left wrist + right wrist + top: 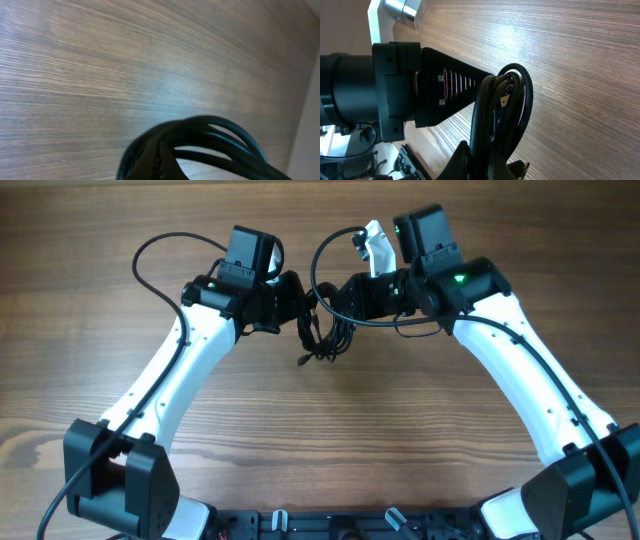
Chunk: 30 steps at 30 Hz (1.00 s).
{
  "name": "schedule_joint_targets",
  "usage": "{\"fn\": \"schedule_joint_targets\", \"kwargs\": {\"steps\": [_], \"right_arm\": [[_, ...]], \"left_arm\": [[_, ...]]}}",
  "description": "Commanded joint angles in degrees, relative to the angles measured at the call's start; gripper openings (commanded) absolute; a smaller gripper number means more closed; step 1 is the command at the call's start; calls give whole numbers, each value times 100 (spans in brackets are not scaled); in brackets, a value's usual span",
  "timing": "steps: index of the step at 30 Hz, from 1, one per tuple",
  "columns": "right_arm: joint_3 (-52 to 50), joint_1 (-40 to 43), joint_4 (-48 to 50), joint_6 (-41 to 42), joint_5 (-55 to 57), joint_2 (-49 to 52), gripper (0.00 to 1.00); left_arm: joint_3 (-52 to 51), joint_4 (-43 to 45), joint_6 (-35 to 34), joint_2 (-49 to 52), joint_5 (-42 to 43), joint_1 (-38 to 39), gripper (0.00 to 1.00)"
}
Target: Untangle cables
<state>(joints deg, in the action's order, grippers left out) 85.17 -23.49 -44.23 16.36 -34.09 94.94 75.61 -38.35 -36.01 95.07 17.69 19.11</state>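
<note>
Centrally, over the far half of the table [330,430], the cables [322,332] form one dark, tangled bunch of thin black cords caught between the two hands. The left gripper [298,310] meets the bunch from the table's left side and the right gripper [338,298] meets it from the table's right side, so the cords lie directly between the two sets of fingertips. Most of the bunch hangs toward the table's near edge. Both grippers are closed on the cables, each pinching the upper part of the bunch. One loose end with a small plug [300,361] trails from the lower left of the bunch toward the table's near edge. From the right wrist, the left gripper's tapered black finger [455,90] reaches in from the left and ends at the upright loop of cords [492,115], which arches above the wood grain of the table. The lower part of the loop runs down out of the picture at the right gripper's own fingers. From the left wrist, only curved black loops [200,120] show, rising from the bottom edge with the table behind them; this gripper's own fingers are too dark and blurred to make out there. Whether the bunch touches the table or hangs free of it cannot be told.
</note>
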Motion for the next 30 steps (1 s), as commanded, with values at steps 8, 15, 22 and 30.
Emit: {"fn": "schedule_joint_targets", "kwargs": {"steps": [8,15,22,30], "right_arm": [[61,-28,2,-136,-201,33,4],[61,-28,2,-136,-203,33,4],[61,-28,35,-120,-203,33,4],[61,-28,468,208,-474,33,4]], "left_arm": [[37,-7,129,72,-511,-195,4],[37,-9,127,74,-302,-2,4],[37,-339,85,74,11,238,4],[37,-372,-315,74,787,256,4]]}}
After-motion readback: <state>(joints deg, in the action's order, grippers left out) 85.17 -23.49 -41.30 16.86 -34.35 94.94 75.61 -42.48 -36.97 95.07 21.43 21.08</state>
